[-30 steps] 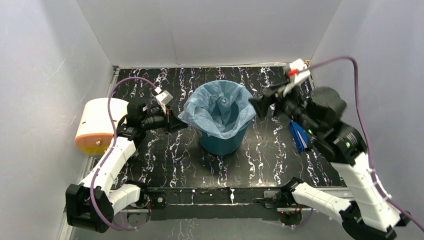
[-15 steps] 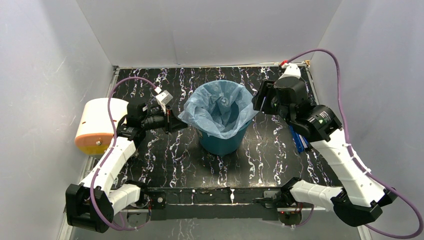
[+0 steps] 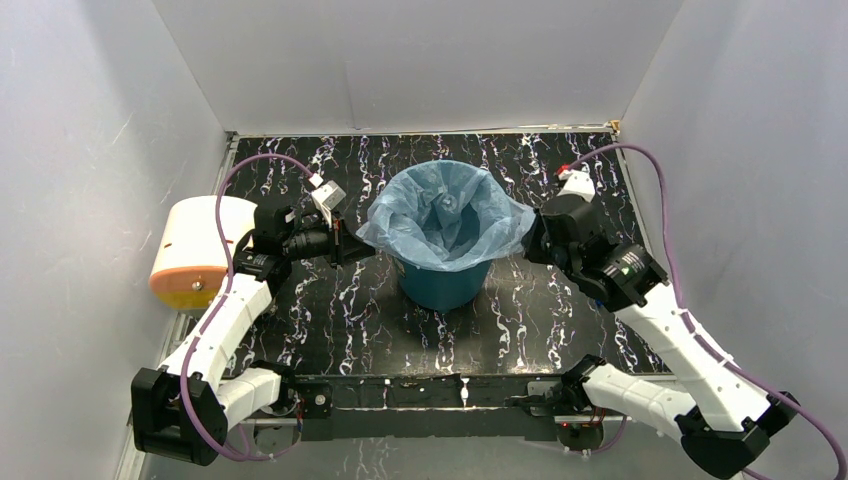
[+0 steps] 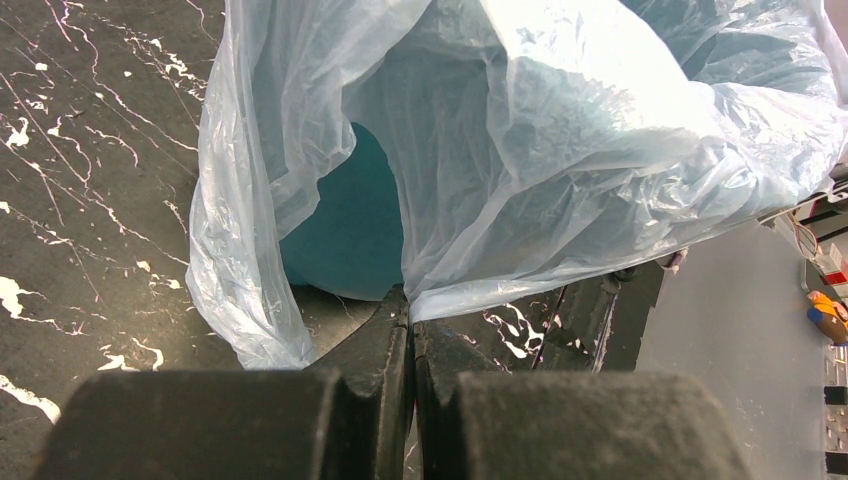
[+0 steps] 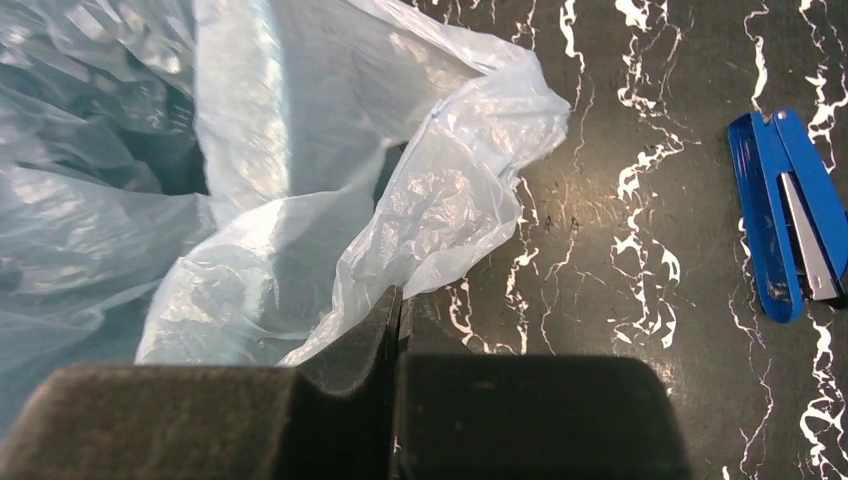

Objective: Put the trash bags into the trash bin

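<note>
Lining teal trash bin [image 3: 440,290]: blue trash bag [image 3: 425,205] | left fingers [image 4: 385,345]: pinching bag | right fingers [image 5: 368,335]: pinching bag

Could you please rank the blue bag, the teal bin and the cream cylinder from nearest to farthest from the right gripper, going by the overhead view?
1. Blue bag: pinched at its right edge by the right gripper.
2. Teal bin: mid-table, under the bag.
3. Cream cylinder: far left edge.

obstacles: trash bin [image 3: 440,288] centre, cream cylinder [image 3: 195,250] left | free: far table [image 3: 400,150]
</note>
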Tool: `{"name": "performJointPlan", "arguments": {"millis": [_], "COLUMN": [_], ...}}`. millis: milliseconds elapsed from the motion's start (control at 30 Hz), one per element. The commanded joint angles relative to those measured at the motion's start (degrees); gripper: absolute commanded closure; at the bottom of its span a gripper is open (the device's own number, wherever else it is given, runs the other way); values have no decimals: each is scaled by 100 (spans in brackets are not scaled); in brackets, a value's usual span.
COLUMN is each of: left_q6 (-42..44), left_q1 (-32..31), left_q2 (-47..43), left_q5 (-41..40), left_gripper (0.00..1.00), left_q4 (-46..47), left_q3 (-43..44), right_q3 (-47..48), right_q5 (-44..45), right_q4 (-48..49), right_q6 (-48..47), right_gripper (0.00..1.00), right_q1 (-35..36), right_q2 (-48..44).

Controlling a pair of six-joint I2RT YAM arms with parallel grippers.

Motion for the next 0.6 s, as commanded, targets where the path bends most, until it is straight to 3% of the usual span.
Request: {"name": "performJointPlan", "arguments": {"millis": [0,67,167,267,333,367,567], "left_q6": [-6,-19,-20,-22,-11,-12,-11], "left_q1": [21,21,21,21,21,21,23], "left_q2": [-49,-33,-47,-90,-133,-149,-149], "left_q5": [140,155,154,147,140,146,138], "left_gripper": [100,100,100,100,100,100,100], "left_q4": [52,48,52,36,22,23,18], "left_q3": [-42,-30,-21,-30,-44,-53,-75], "right_q3": [-412,-650,-867,-897,-650,-560,-1172], "right_q5": [2,-363,-785,-555,13,326,878], "right_q4": [779,1008,1127,773,339,235,1658], "right_q6": [-72,-111,13,238,383,484,-455], "right_gripper": [94,87,61,61,69,66,52], "right_q1": [-7,-7,-7,-15,-15,-15,-15], "right_q2": [-370,-299,-29,273,285,146,-1843]}}
